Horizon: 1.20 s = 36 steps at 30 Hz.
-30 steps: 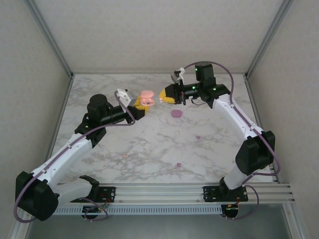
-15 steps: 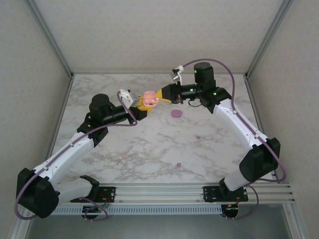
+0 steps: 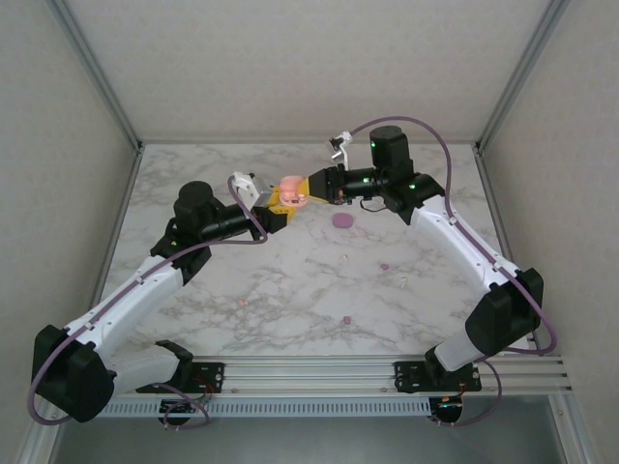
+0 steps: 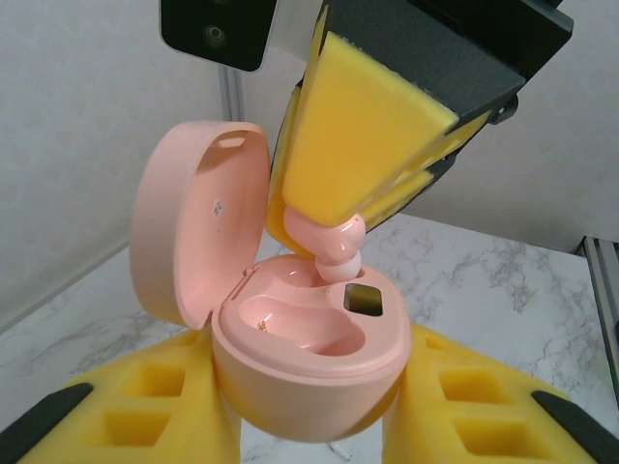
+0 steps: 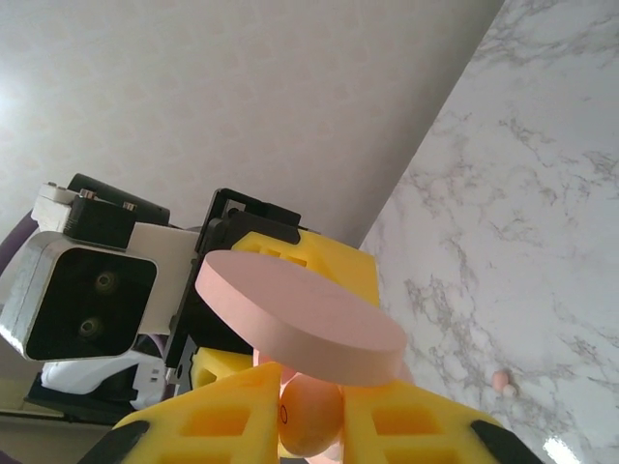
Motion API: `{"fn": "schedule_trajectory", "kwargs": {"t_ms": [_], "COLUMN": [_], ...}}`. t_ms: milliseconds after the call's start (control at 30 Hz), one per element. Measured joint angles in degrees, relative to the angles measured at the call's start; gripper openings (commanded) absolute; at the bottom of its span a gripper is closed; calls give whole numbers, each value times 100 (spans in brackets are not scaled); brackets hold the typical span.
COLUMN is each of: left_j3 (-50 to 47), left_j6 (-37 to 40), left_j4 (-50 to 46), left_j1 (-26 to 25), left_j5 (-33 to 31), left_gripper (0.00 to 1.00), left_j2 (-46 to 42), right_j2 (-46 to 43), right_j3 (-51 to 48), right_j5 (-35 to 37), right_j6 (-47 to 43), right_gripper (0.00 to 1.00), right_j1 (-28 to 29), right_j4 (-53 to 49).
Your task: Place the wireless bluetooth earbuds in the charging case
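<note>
My left gripper [image 3: 278, 201] is shut on the body of an open salmon-pink charging case [image 3: 290, 190], held up off the table. In the left wrist view the case body [image 4: 309, 372] sits between my yellow fingers [image 4: 126, 406], its lid [image 4: 193, 227] swung up to the left. My right gripper [image 3: 311, 185] comes in from above, shut on a salmon-pink earbud [image 4: 336, 251]. The bud's tip touches the far right well, and the near left well stands empty. In the right wrist view the bud [image 5: 314, 423] sits between my pads, under the lid's edge [image 5: 300, 314].
On the marble table lie a closed purple case [image 3: 342, 220], two purple buds [image 3: 384, 266] [image 3: 346, 320], small white buds [image 3: 344, 257] [image 3: 402, 282] and a pink bud [image 3: 242, 304]. Grey walls and metal posts enclose the table.
My right gripper has turned and edged left with the pink earbud, from just apart from the case to over its open top. The left gripper with the case has hardly shifted.
</note>
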Motion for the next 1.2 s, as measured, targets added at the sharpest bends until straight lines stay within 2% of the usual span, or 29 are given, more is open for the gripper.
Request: {"fn": "schedule_trajectory", "kwargs": {"t_ms": [367,1200], "left_j3": [0,2], "left_j6": [-133,-146], "left_j4": [-42,83], "left_j1": [-4,-11], "left_j5": [0,-120], "left_gripper": [12,11], "left_j2": [66,90], "right_j2": [0,-9], "right_j3": [59,343], "right_j5": [192,903], "right_j6": [-424,-527], "right_gripper": [31,41], "right_j1": [42,79], "right_j4": [-317,-940]}}
